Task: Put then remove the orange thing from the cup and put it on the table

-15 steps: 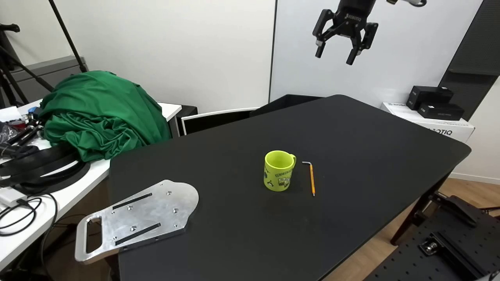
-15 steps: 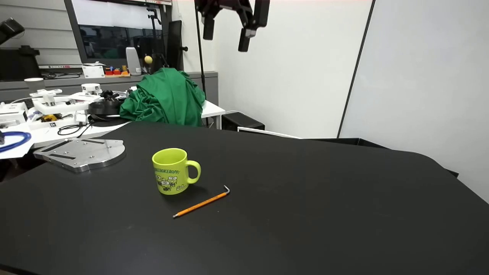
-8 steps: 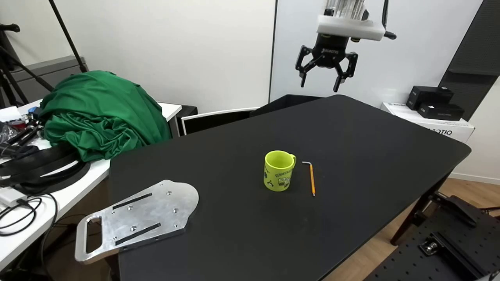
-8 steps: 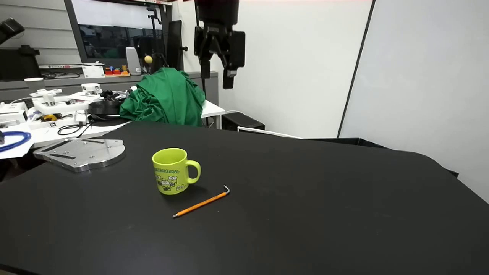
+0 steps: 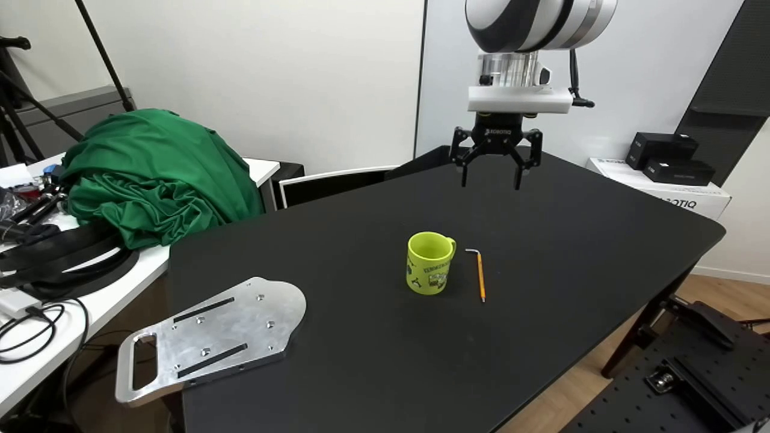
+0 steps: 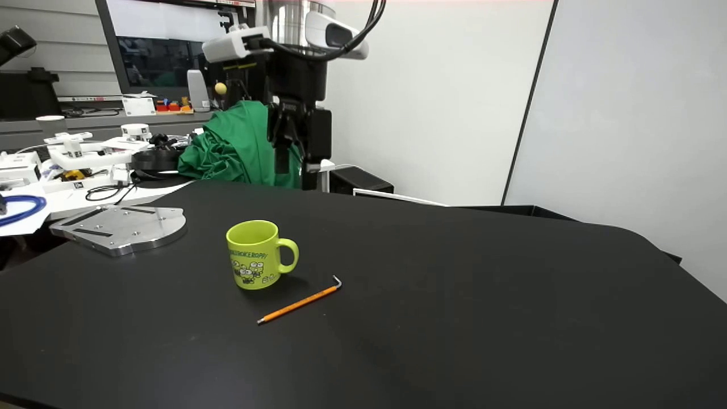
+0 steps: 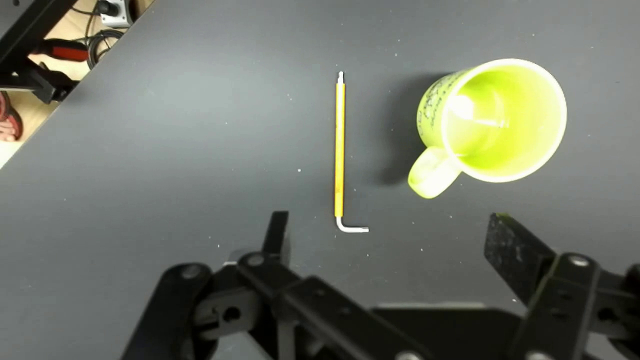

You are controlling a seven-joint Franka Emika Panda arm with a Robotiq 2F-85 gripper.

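Observation:
The orange thing, a thin stick with a bent silver end, lies flat on the black table (image 5: 361,367) in both exterior views (image 5: 480,278) (image 6: 300,304). The lime-green cup (image 5: 428,264) (image 6: 254,261) stands upright beside it, apart from it, with its handle toward the stick's bent end. In the wrist view the orange thing (image 7: 339,150) is left of the cup (image 7: 505,120), whose visible inside holds nothing. My gripper (image 5: 491,186) (image 6: 295,180) is open and empty, pointing down above the table, behind both things in an exterior view. Its fingers (image 7: 387,216) are wide apart in the wrist view.
A silver metal plate (image 5: 234,328) (image 6: 125,224) with a cut-out handle overhangs the table's edge. A white desk (image 5: 114,313) with a green cloth (image 5: 156,174) and clutter stands beside it. A white box (image 5: 662,180) with black boxes stands beyond the far edge.
My gripper has come down and moved toward the cup and the orange thing, leftward in both exterior views. It stays open. The cup and the orange thing have not moved.

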